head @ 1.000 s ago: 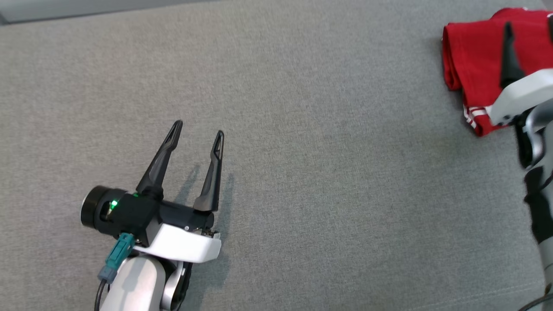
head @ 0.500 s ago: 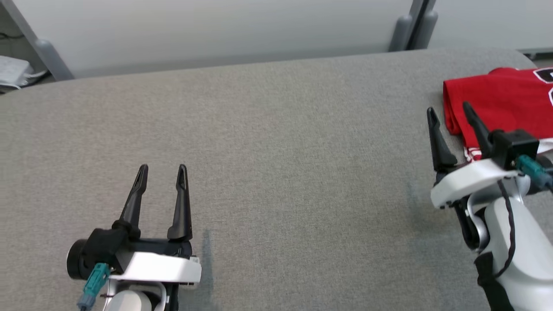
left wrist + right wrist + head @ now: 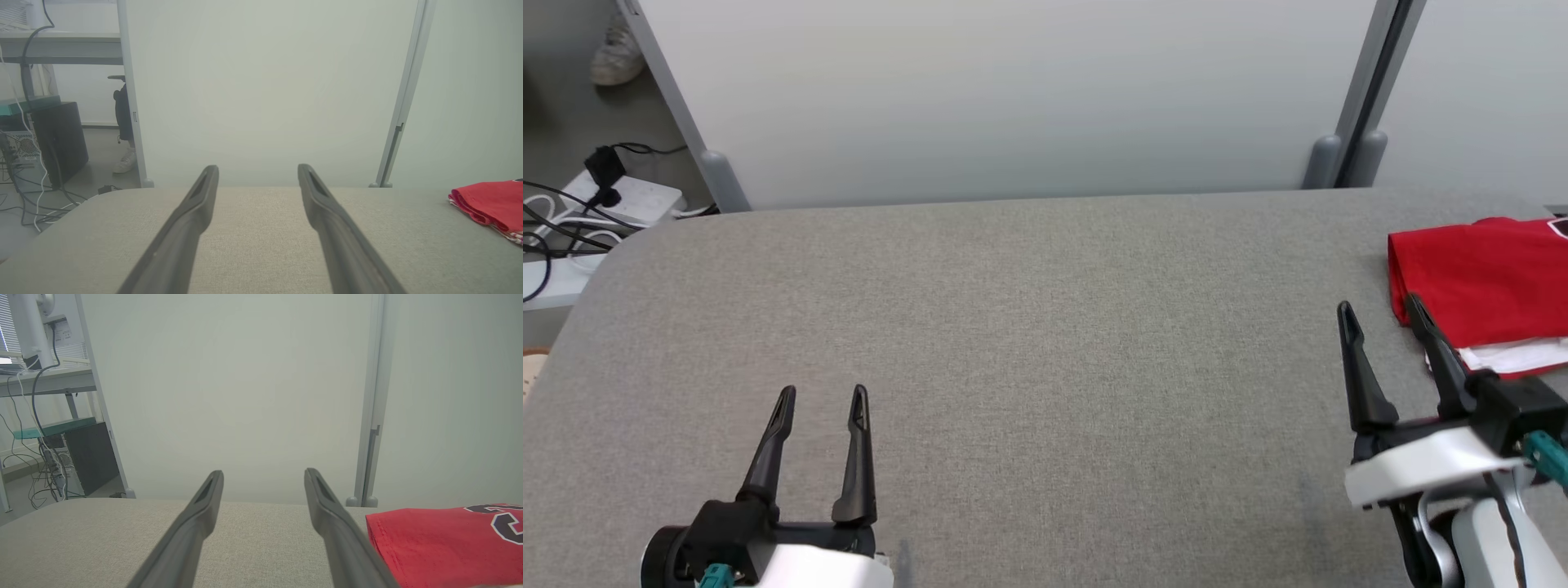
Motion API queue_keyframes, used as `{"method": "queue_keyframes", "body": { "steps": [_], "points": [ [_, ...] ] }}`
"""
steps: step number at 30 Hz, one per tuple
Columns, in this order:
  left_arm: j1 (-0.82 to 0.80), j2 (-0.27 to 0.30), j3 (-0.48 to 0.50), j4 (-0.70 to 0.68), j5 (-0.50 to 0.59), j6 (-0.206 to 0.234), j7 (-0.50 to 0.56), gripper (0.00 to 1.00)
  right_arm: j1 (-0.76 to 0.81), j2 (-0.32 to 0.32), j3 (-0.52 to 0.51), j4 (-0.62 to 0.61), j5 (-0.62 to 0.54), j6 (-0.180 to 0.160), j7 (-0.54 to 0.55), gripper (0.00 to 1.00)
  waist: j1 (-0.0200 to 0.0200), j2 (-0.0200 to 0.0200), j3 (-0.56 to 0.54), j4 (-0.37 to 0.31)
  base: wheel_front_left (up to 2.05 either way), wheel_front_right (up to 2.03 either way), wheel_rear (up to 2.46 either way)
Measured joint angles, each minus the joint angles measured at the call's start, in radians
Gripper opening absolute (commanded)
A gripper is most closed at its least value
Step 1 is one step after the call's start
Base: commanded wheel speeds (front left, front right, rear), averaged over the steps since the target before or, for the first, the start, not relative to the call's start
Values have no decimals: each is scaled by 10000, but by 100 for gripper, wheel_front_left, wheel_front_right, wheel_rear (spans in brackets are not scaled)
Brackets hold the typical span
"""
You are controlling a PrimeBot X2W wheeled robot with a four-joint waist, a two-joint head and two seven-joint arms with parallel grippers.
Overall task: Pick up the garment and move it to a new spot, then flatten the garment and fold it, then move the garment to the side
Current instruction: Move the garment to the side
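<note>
The folded red garment [image 3: 1486,278] lies at the right edge of the grey padded table [image 3: 1045,327], white trim showing at its near side. It appears as a red fold [image 3: 490,204] at the right of the left wrist view, and with dark lettering [image 3: 445,543] in the right wrist view. My right gripper [image 3: 1380,314] stands open just left of the garment's near corner, nothing between its fingers. My left gripper [image 3: 823,398] is open at the lower left, far from the garment and holding nothing.
A pale partition wall [image 3: 1013,98] with a grey post [image 3: 1356,106] backs the table. Cables and a power strip [image 3: 613,200] lie on the floor at the far left, where a shoe [image 3: 617,53] shows. A desk with a dark computer case [image 3: 57,139] stands behind.
The head camera has tilted up, bringing the wall and floor into view. My right gripper has drawn back off the garment toward me. The left gripper has straightened and stays open.
</note>
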Motion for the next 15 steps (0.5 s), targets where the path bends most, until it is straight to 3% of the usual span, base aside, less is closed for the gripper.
{"method": "queue_keyframes", "body": {
  "steps": [6, 15],
  "points": [
    [518, -35, 297, -207, 84, -17, 0, 100, 1171, 155, -161, -755, 35, 0, 0, 100, 0, 0, -385, 150, 0, 0, 0],
    [726, -84, 424, 102, 265, -579, 0, 100, 2154, 190, -374, -1296, 36, -2, 0, 100, 0, 0, -702, 275, 0, 0, 0]
  ]
}}
